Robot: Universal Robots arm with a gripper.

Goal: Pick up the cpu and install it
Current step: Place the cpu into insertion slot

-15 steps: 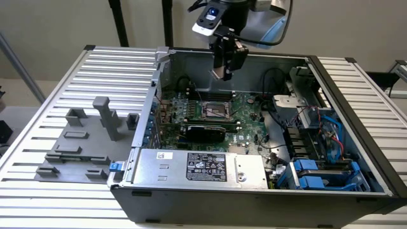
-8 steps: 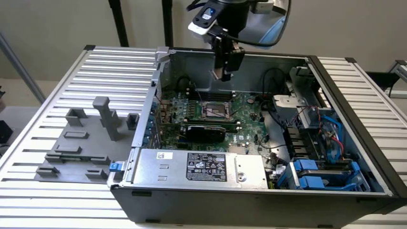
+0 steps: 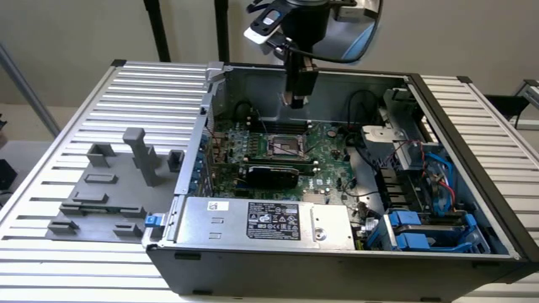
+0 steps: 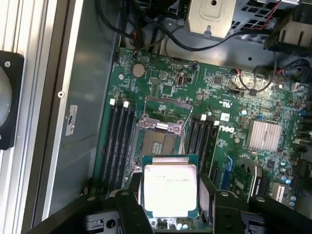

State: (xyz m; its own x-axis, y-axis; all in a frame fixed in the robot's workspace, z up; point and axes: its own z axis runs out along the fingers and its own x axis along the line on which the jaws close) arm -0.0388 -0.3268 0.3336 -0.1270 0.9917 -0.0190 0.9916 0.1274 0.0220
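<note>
Black pincer (image 4: 170, 200), angular black fingers (image 4: 127, 212)

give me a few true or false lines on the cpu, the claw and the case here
1. The claw grips the cpu. True.
2. The cpu is seated in the socket. False: it is held above the board, and the socket's frame stands open with nothing in it.
3. The case lies open, board showing. True.
4. The grey fixture sits inside the case. False: it is outside, on the exterior view's left.
</note>
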